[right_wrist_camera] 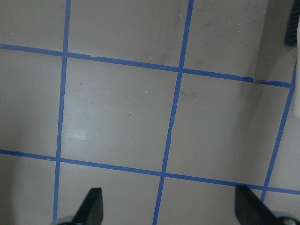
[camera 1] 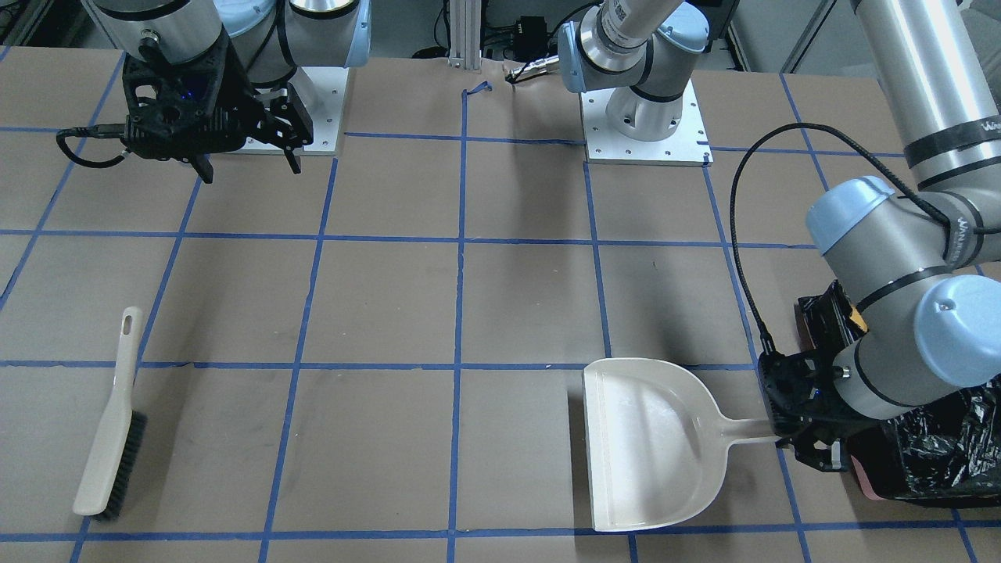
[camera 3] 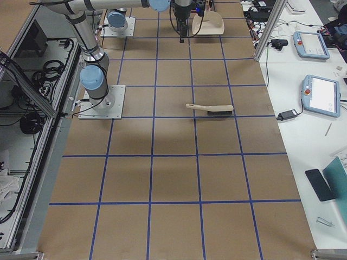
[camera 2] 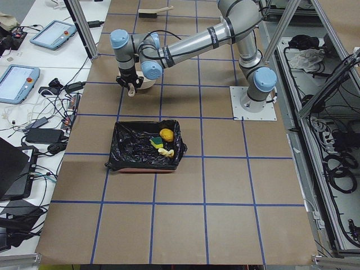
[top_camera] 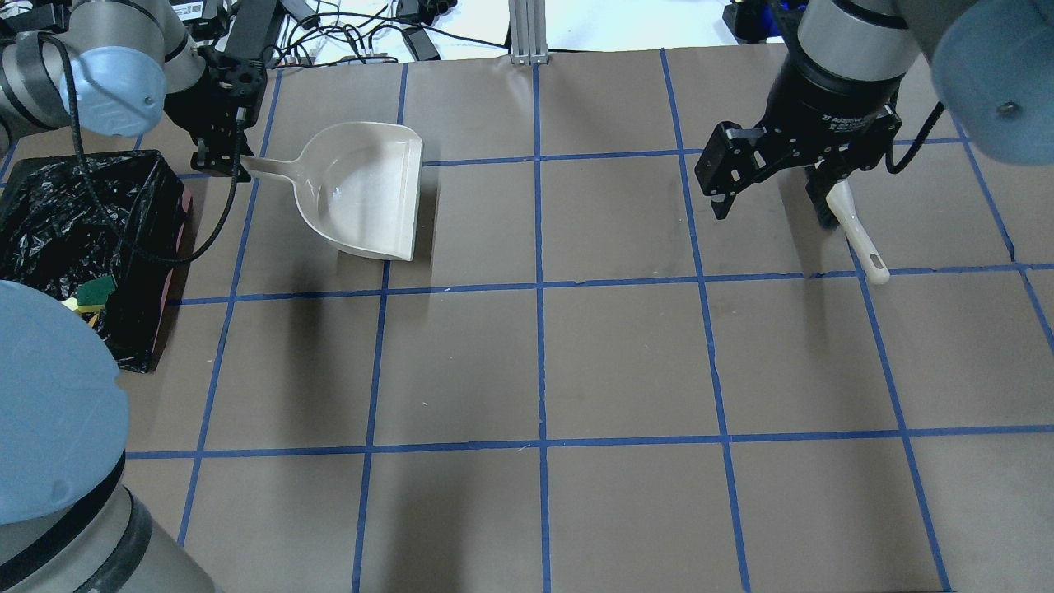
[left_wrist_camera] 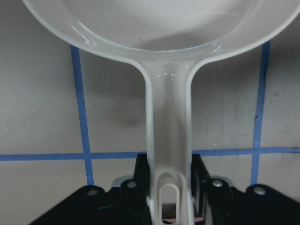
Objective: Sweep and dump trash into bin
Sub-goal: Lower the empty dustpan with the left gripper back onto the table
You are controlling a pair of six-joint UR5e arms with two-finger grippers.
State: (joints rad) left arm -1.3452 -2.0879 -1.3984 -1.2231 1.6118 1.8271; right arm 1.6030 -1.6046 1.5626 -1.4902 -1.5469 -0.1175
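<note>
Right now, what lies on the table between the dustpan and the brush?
Nothing. The front-facing view shows only bare brown table paper crossed by blue tape lines between the dustpan and the brush.

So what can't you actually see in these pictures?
Bin contents: front view, left arm covers them; overhead, little beyond the sponge shows.
Brush bristles: overhead, right gripper hides them.
Dustpan mouth: left wrist view, cut off by the top edge.
Trash: left side view, too small for detail.
</note>
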